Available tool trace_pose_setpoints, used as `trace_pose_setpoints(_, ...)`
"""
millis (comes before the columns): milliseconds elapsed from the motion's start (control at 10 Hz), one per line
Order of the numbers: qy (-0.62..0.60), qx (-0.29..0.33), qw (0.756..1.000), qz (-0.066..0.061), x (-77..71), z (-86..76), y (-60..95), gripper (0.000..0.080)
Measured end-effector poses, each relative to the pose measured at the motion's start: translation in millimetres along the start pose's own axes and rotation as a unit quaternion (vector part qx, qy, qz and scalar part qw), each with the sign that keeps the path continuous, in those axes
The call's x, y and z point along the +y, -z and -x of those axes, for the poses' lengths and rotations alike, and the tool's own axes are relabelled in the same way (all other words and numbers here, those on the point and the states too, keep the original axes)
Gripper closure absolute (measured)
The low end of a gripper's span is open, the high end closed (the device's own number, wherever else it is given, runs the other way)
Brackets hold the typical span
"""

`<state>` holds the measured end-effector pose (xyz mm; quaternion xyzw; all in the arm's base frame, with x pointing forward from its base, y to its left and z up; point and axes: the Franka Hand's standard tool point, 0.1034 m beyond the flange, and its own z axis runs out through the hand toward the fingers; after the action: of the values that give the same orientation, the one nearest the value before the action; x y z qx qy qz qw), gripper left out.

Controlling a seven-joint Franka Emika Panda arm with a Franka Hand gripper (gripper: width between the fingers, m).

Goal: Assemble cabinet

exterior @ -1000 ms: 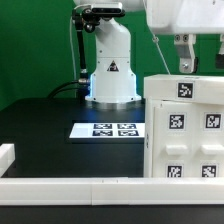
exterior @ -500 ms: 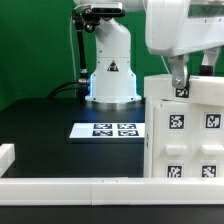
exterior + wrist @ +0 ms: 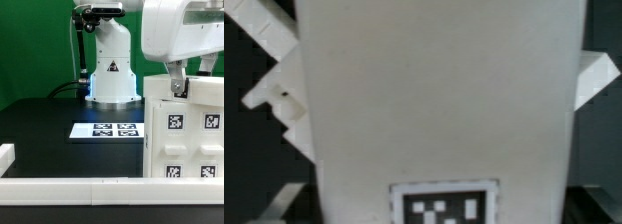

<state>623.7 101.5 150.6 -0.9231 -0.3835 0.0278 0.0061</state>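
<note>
The gripper (image 3: 178, 86), its finger spread impossible to tell, has dropped within the last second onto the top edge of the cabinet (image 3: 186, 128), at three o'clock of the marker board (image 3: 105, 130), probably nearing a grasp.

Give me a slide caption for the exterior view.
Panda gripper lowered onto the top edge of the tagged white cabinet, with the marker board lying flat on the black table.
</note>
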Motion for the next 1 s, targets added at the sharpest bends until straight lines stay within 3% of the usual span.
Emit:
trace_pose_setpoints(400,-0.176,0.013,0.984,0.005,0.8,-2.2,0.8,0.0248)
trace_pose_setpoints(500,-0.255,0.014,0.967,0.003,1.3,-1.9,0.9,0.0248)
trace_pose_setpoints(700,-0.38,0.016,0.925,-0.024,2.3,-0.9,0.1,0.0246)
trace_pose_setpoints(1000,-0.458,0.015,0.889,-0.025,1.7,-2.3,0.8,0.0246)
